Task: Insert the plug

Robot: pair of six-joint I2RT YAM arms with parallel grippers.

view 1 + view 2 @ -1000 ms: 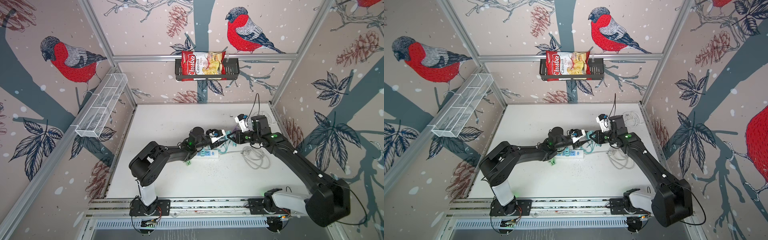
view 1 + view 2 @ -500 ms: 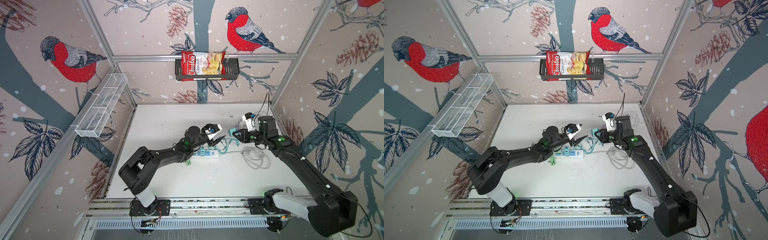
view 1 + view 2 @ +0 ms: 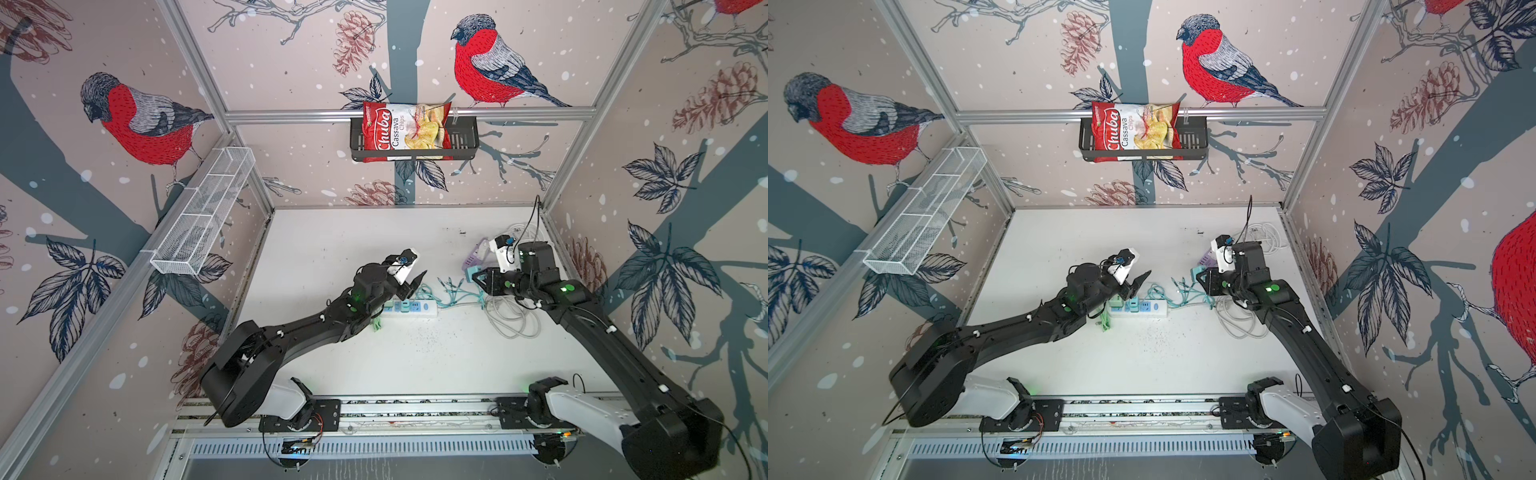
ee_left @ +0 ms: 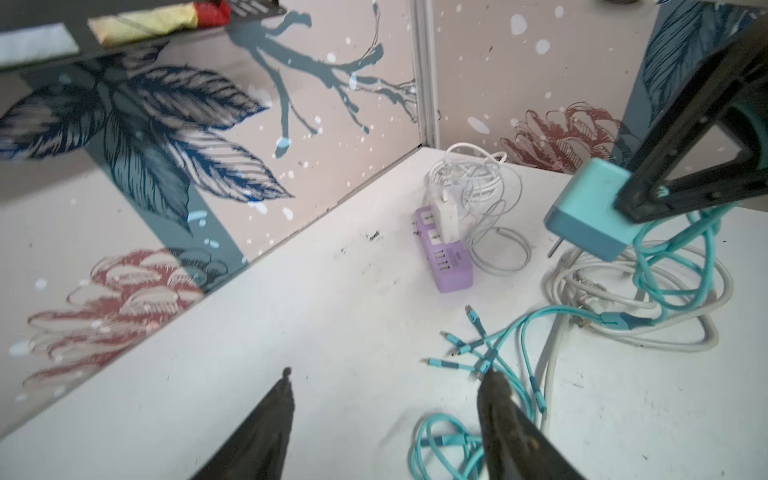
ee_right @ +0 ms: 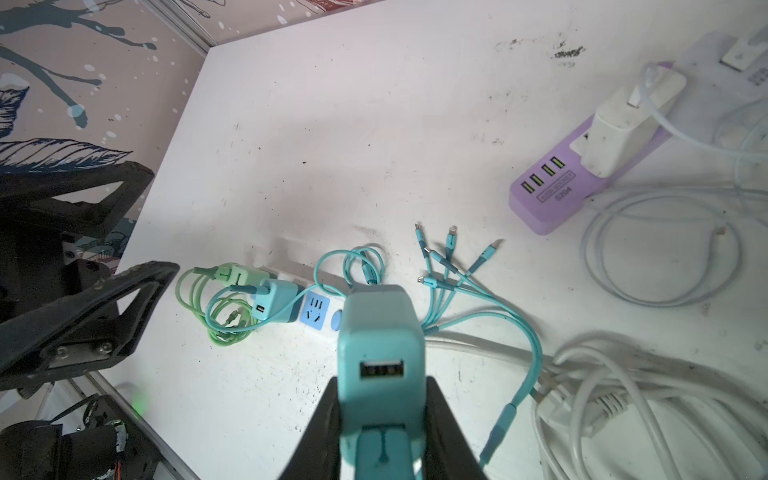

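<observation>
Right gripper (image 5: 380, 388) clamps teal plug (image 5: 380, 328) near power strip (image 3: 415, 308); left gripper (image 4: 387, 372) spread, empty

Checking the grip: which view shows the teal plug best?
Right wrist view: the teal plug sits close, clamped between the fingers. Left wrist shows its side and a prong; both top views, a speck.

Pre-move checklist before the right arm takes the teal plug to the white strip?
1. Teal plug clamped in right pincer: ok.
2. Free socket on white strip: ok, uncovered.
3. Plug above that socket: not ok, off to one side.
4. Plug turned to match the socket: cannot tell.
5. Left pincer open, empty, off the strip: ok.
</observation>
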